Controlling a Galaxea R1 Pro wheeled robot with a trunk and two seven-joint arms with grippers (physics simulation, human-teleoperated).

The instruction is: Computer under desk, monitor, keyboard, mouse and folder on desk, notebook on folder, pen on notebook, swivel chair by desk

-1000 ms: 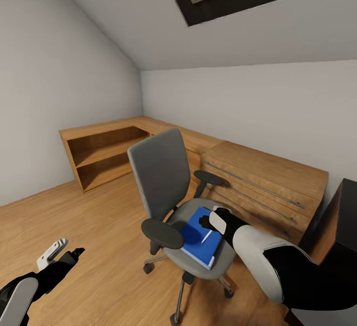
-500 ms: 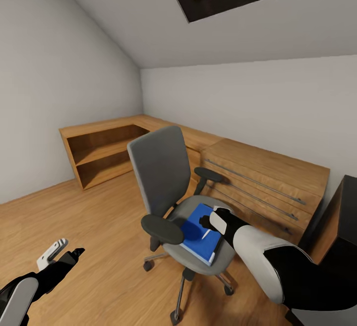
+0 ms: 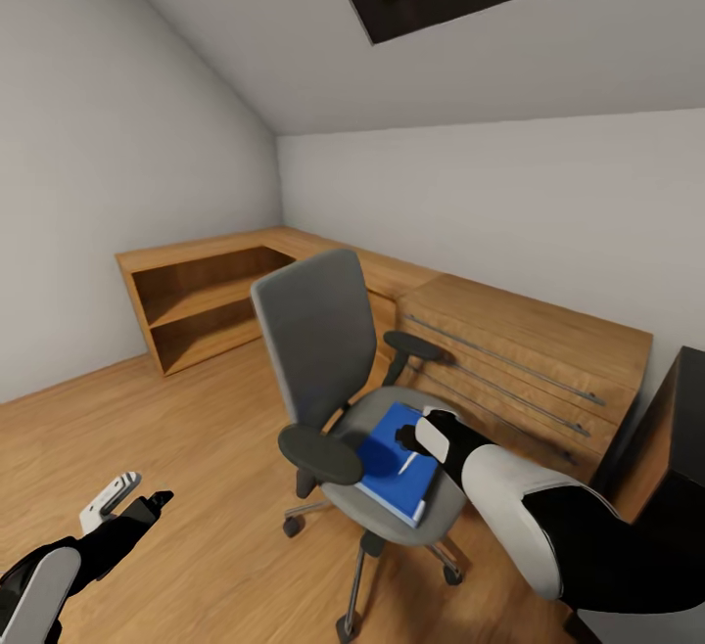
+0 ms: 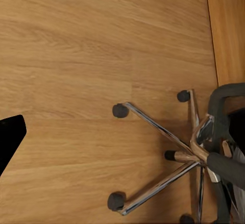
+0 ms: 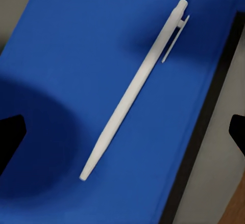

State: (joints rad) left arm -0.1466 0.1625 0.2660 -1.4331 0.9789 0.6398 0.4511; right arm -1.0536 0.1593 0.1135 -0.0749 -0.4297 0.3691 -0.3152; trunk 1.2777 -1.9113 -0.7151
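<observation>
head view: the swivel chair stands on the wood floor, near a wooden chest along the wall and apart from the black bench at the far right edge. the blue folder lies flat on the seat with the white pen on top of it. the right hand hovers just above the folder and pen; from here i cannot tell how its jaws stand. the left hand hangs low over bare floor, well apart from the chair, jaws spread, holding nothing.

left wrist view: the chair's chrome five-star base and black castors rest on the floor; one dark fingertip shows at the edge.

right wrist view: the pen lies diagonally on the folder, clip end toward the dark-edged side. two dark fingertips show at opposite edges, wide apart on either side of the pen, so the right hand is open and empty. a thin dark edge beside the folder may be the notebook; uncertain.

judgement: the pen is light, stiff, smooth and round, likely to roll or slip; take it across mid-barrel, jaws square to its length. the folder is thin and flat, best gripped by an overhanging edge.
</observation>
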